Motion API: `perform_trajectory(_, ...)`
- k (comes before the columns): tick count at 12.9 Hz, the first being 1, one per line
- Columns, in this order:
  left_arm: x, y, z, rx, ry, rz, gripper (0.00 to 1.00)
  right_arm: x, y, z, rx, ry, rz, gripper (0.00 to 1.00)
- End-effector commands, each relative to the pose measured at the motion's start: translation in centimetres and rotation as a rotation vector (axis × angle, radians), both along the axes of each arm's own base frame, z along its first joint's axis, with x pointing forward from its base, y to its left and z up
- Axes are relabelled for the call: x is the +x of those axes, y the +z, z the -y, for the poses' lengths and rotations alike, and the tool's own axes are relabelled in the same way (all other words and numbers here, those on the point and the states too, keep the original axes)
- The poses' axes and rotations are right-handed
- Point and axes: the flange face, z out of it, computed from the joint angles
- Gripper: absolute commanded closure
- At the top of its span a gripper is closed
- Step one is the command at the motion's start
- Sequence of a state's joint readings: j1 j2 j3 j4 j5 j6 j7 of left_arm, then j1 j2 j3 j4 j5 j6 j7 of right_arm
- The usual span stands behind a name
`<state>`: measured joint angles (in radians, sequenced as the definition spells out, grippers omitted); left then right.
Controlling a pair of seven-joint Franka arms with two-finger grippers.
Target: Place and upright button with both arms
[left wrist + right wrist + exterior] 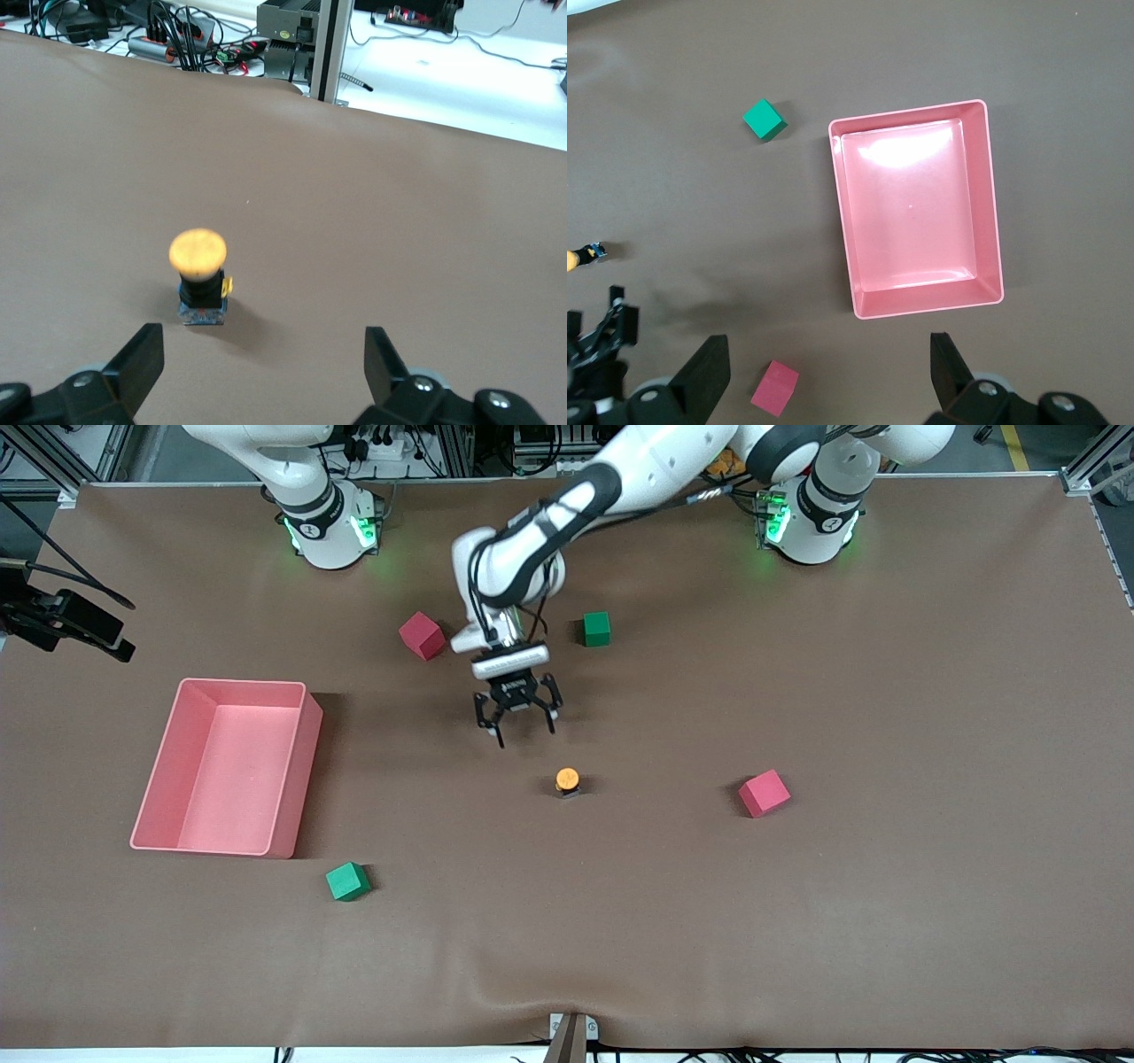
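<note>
The button [567, 781] stands upright near the middle of the table, orange cap on top of its short black body [199, 279]. My left gripper [524, 733] hangs open just above the table, beside the button and farther from the front camera than where it stands. In the left wrist view its fingers are spread wide around bare cloth [261, 363], clear of the button. My right gripper [828, 367] is open and empty, high over a red cube [775, 388] and the pink bin [917, 310]. The front view shows it at the left edge. The button appears near the middle of that view [580, 257].
A pink bin [297, 797] sits toward the right arm's end. Red cubes [422, 635] [764, 793] and green cubes [597, 628] [347, 881] lie scattered around the middle. My black right gripper [62, 620] juts in at the right arm's end.
</note>
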<state>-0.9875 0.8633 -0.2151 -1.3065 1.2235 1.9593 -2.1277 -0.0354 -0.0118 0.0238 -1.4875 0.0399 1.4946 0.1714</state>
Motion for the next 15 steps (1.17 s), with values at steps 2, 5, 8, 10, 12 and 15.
perform_trajectory(2,-0.1,14.1,-1.7,-0.021,-0.008,-0.195,0.00,0.4,0.3,0.5,0.000,0.005,0.015,0.00)
perform_trajectory(5,5.5,25.5,-9.4,0.021,-0.042,-0.407,0.00,0.7,-0.5,0.9,-0.010,-0.002,0.001,0.00)
perform_trajectory(8,12.3,33.3,-19.8,-0.016,-0.101,-0.548,0.00,0.9,-0.5,1.7,-0.037,-0.011,0.011,0.00)
perform_trajectory(10,16.9,36.3,-29.1,0.000,-0.237,-0.693,0.00,1.1,-0.7,1.8,-0.047,0.020,0.024,0.00)
perform_trajectory(12,19.0,38.9,-37.1,0.059,-0.316,-0.757,0.00,1.1,-0.7,2.4,-0.048,0.011,0.027,0.00)
perform_trajectory(15,20.6,39.4,-46.9,0.014,-0.353,-0.900,0.00,1.0,-1.2,2.4,-0.057,0.014,0.019,0.00)
